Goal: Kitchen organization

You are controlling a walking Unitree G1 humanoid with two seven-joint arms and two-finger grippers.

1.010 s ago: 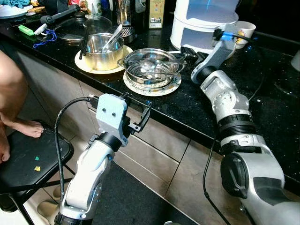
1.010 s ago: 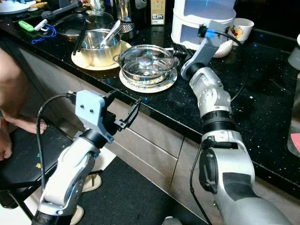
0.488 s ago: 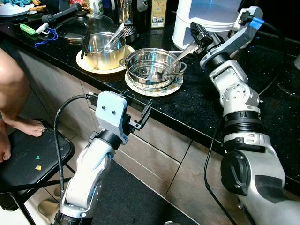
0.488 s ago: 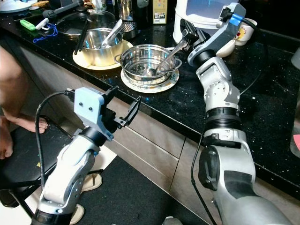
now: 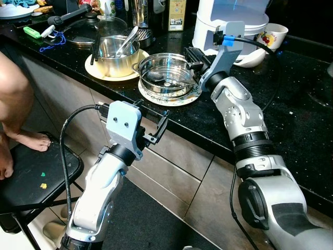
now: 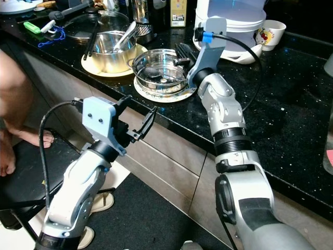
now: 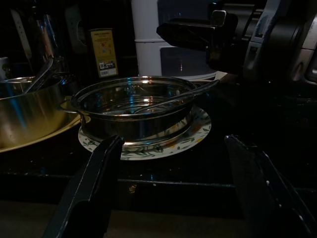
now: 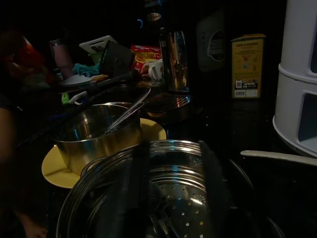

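The perforated steamer pan [image 5: 167, 77] sits on a patterned plate [image 5: 169, 97] near the surface's [image 5: 291, 99] front edge, a spoon [image 7: 173, 96] lying inside. The right end effector [image 5: 193, 56] hovers at the pan's three o'clock rim; whether its fingers are apart or together, I cannot tell. The left end effector [image 5: 154, 122] waits just off the edge at six o'clock, fingers [image 7: 91, 191] spread, gripping nothing. Risk: a careless nudge could slide pan and plate toward the edge, or rattle the spoon out.
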